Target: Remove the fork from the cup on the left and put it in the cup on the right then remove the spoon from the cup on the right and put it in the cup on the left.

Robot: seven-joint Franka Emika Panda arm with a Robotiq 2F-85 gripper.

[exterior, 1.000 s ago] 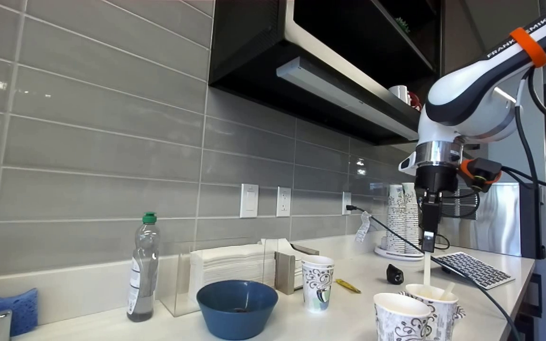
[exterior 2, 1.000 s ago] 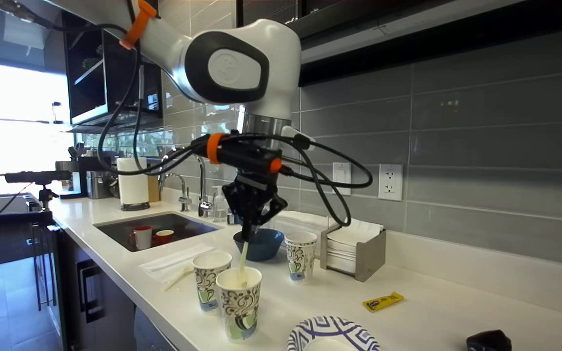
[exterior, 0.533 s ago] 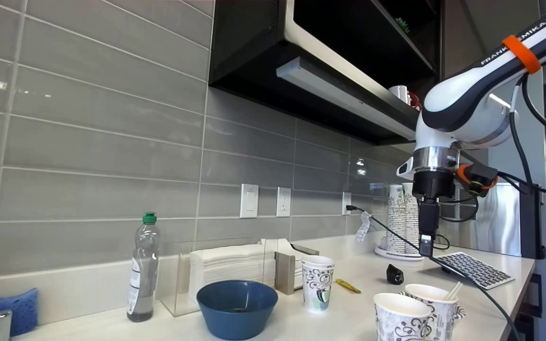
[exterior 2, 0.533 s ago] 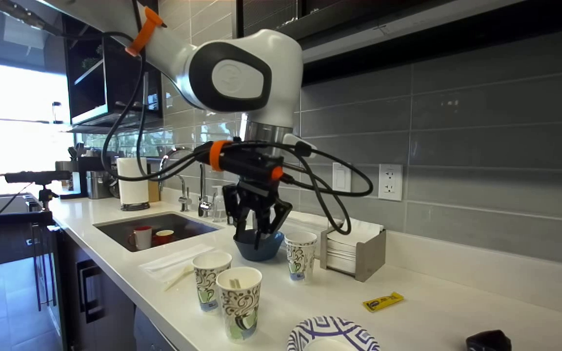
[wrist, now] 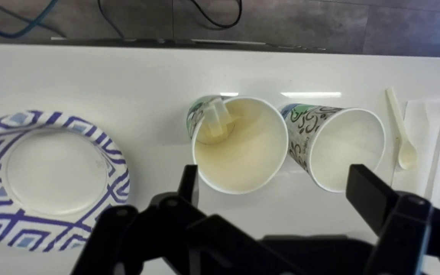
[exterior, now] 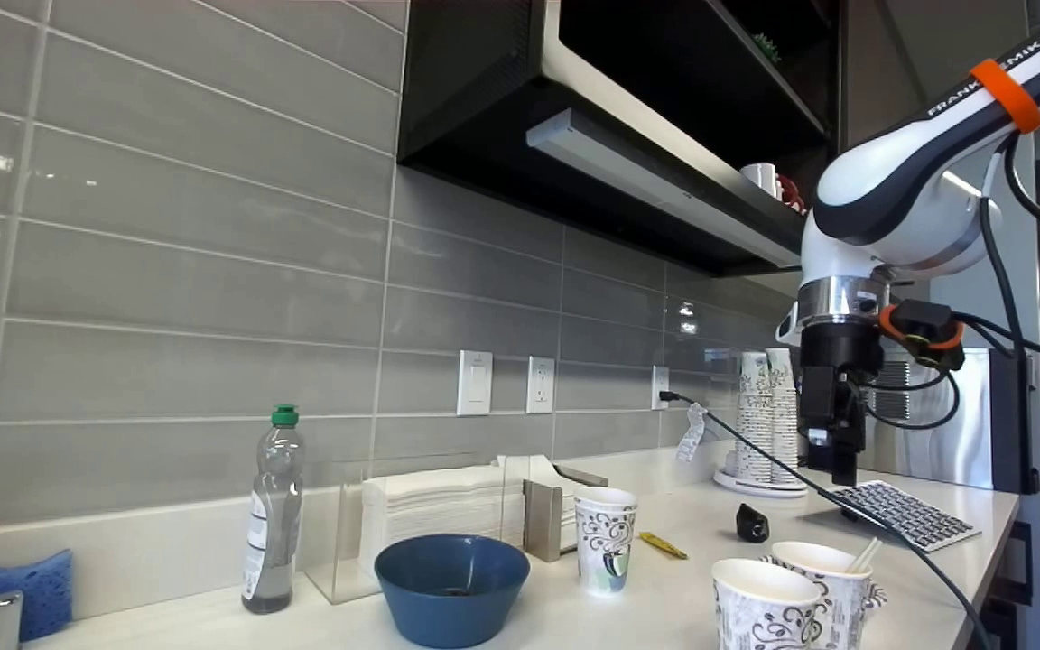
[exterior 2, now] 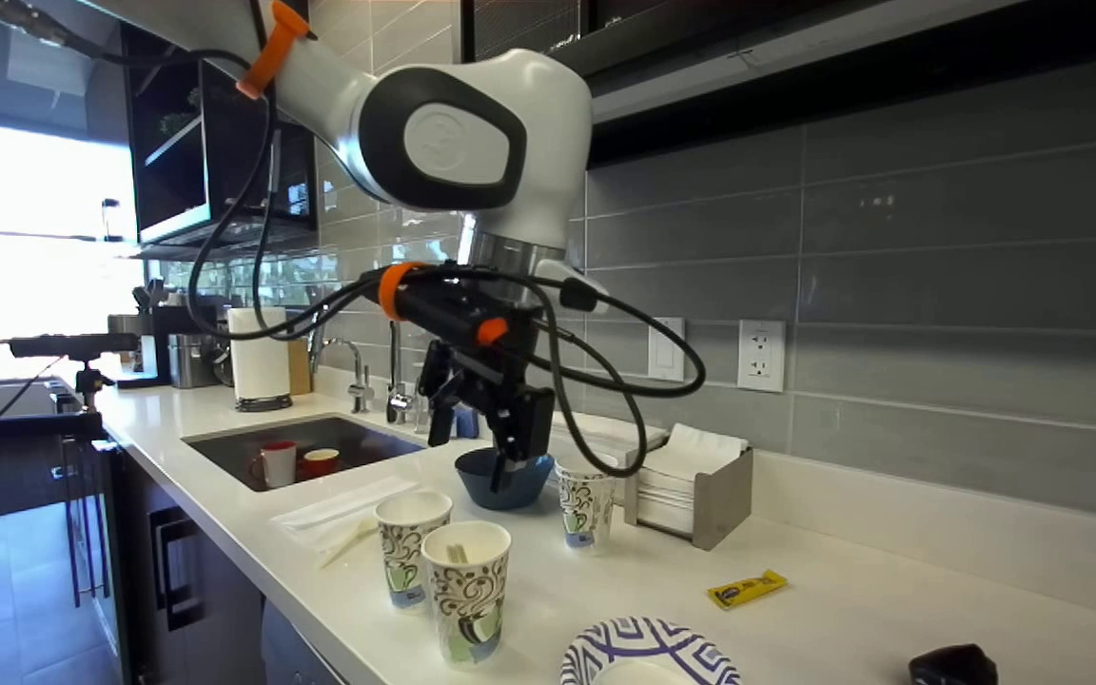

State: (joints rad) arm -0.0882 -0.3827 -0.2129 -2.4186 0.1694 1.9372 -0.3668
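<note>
My gripper (wrist: 273, 176) is open above the cups, with nothing between its fingertips. The right cup (exterior 2: 472, 609), patterned paper, stands upright and holds two pale utensil handles (exterior 2: 457, 554). Which handle belongs to the fork and which to the spoon I cannot tell, as their heads are hidden. Beside it is the left cup (exterior 2: 403, 561), which shows no utensil. In the wrist view the sides are swapped: the right cup (wrist: 250, 160) with its handles (wrist: 217, 117) appears left of the left cup (wrist: 342, 149). On the counter lies a pale spoon (wrist: 405, 147).
A third paper cup (exterior 2: 586, 509), a blue bowl (exterior 2: 521, 483) and a napkin holder (exterior 2: 724, 499) stand toward the wall. A patterned paper plate (wrist: 117, 183) is on the counter near the right cup. A dark cable (exterior: 899, 533) crosses in an exterior view.
A second ago my gripper was shut on a utensil standing in the right cup. It has let go and opened wide, and the wrist has turned. The utensil now leans low inside the right cup.
</note>
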